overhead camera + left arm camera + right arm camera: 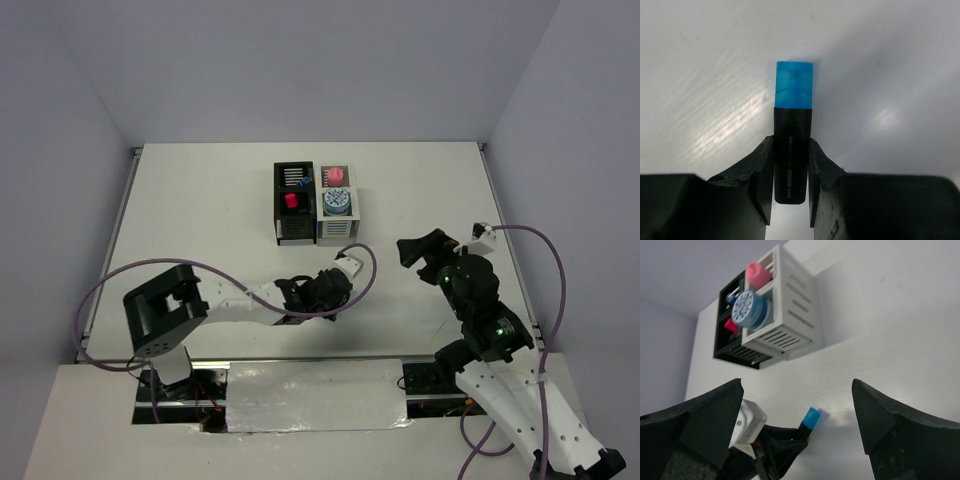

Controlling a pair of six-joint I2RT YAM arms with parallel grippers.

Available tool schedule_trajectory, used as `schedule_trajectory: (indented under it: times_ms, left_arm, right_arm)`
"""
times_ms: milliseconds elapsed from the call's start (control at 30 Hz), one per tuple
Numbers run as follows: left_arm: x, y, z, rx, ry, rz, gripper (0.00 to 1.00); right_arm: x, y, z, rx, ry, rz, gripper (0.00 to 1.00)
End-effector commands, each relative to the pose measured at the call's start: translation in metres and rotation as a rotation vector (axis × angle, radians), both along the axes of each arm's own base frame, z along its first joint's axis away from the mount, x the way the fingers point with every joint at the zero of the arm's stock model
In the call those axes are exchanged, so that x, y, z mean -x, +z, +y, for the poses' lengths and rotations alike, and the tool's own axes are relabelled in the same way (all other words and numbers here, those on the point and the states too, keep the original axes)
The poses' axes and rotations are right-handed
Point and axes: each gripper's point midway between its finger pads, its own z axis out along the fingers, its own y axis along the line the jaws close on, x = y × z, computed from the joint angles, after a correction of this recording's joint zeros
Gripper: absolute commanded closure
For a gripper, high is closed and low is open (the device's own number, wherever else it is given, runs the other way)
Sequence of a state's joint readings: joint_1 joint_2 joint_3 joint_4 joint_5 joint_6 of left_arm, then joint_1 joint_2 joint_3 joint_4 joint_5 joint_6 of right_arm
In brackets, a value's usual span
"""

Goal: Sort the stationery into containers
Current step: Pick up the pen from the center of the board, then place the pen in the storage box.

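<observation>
From above, the black organiser (293, 230) and the white organiser (338, 231) stand touching, side by side, near the middle of the desk's (200, 210) far edge, with the black one on the left. Both are boxy, with slatted walls. In the white one a pink tube (337, 176) stands in the far compartment and a round blue roll (337, 203) fills the near one. The black one holds a red-pink-ended item (291, 200). A small blue piece (305, 181) sits at its far right corner, too small to identify. The left gripper (322, 297) is low over the middle of the desk, toward the near edge. What it holds is hidden here. The right gripper (425, 252) hangs toward the right edge.

The left wrist view shows a short highlighter (793, 107) with a matt black barrel and a translucent blue cap. It points away from the camera over the glossy white desk. Both black fingers press its barrel from either side, so it is clamped.

The right wrist view shows that gripper's two dark, wedge-shaped fingers (705, 415) spread wide with nothing between them. Beyond them the organisers stand with their slats facing the camera, and the tube and the patterned roll rise above the white rim. Nearer, the blue cap juts out of the left gripper
</observation>
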State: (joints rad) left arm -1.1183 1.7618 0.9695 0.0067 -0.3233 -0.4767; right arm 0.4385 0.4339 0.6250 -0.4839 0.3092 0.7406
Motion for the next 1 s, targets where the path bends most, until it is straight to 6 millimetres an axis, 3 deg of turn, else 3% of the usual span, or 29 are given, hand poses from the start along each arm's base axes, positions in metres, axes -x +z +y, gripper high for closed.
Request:
schedule_trajectory:
  times_ms: [0,33,67,133,367,600,767,867,900,933,967]
  left_arm:
    - [0.001,0.059,-0.013,0.211,-0.009,-0.093,1.0]
    - [0.003,0.067,-0.014,0.241,-0.017,-0.103,1.0]
    - [0.006,0.074,-0.016,0.269,-0.042,-0.107,1.0]
    - [0.009,0.094,-0.014,0.335,-0.051,-0.133,1.0]
    - [0.018,0.144,-0.007,0.5,-0.085,-0.201,1.0]
    - [0.021,0.167,-0.002,0.572,-0.092,-0.245,1.0]
    - [0.019,0.175,0.0,0.585,-0.084,-0.259,1.0]
    - [0.02,0.178,0.0,0.59,-0.085,-0.261,1.0]
    - [0.02,0.177,0.001,0.586,-0.086,-0.26,1.0]
    - [0.019,0.176,0.002,0.582,-0.078,-0.261,0.96]
    - [0.018,0.177,0.003,0.58,-0.072,-0.262,0.91]
  right_arm:
    - [-0.01,0.02,0.043,-0.163,0.17,-0.109,0.04]
    - [-0.011,0.011,0.055,-0.17,0.228,-0.106,0.05]
    - [-0.015,0.018,0.066,-0.194,0.274,-0.142,0.06]
    - [-0.013,0.01,0.083,-0.219,0.344,-0.124,0.06]
    - [-0.012,-0.005,0.118,-0.234,0.439,-0.1,0.07]
    - [0.004,-0.02,0.153,-0.241,0.521,-0.043,0.09]
    - [0.009,-0.029,0.167,-0.263,0.528,-0.005,0.19]
    - [0.01,-0.033,0.171,-0.269,0.534,0.005,0.41]
    - [0.01,-0.033,0.172,-0.274,0.54,0.003,0.54]
    - [0.01,-0.03,0.173,-0.282,0.544,-0.006,0.86]
    - [0.011,-0.029,0.174,-0.285,0.545,-0.006,0.96]
